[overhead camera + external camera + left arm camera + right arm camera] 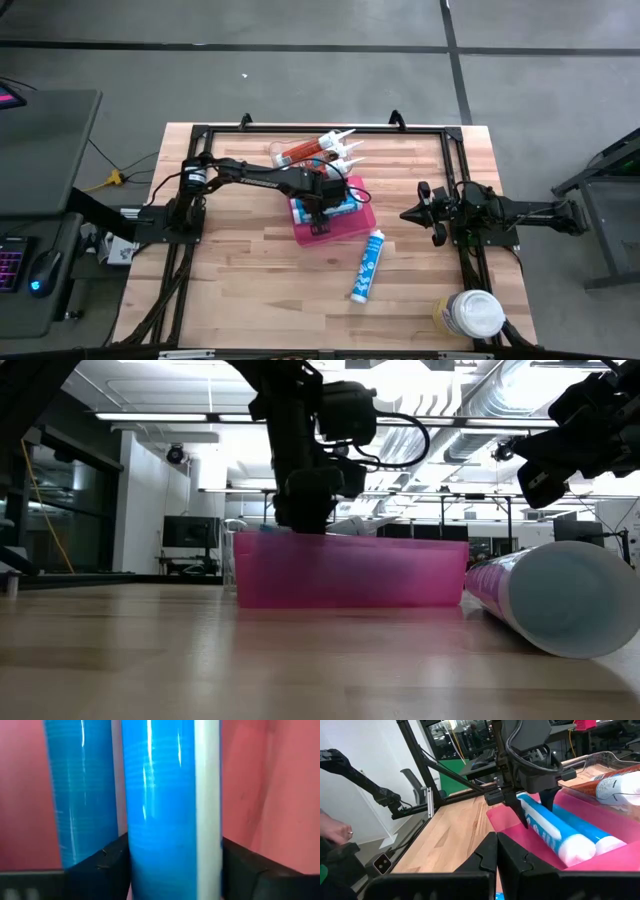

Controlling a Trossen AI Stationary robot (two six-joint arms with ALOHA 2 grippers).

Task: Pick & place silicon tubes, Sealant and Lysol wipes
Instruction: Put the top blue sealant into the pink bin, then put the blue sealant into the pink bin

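Observation:
A pink bin [345, 228] stands mid-table and holds two blue caulk tubes [555, 832] lying side by side. My left gripper [322, 205] reaches down into the bin and is open around one blue tube [170, 805]; the second tube [80, 795] lies beside it. Another blue-and-white tube [367, 265] lies on its side on the table near the bin. The Lysol wipes canister [470, 313] stands upright at the near right. My right gripper [412, 213] is shut and empty, hovering to the right of the bin. My left gripper has the blue tube's round body [150, 845] between its two fingers [105, 867], one on each side. The fingers come from above, pointing down, and lie across the tube. The tube lies level, low in the pink bin beside the second tube [590, 827].
A clear tray [315, 150] with red-and-white cartridges sits at the far side, behind the bin. A black frame [300, 128] runs along the table's edges. A person's hand [335, 830] shows beyond the table in the right wrist view.

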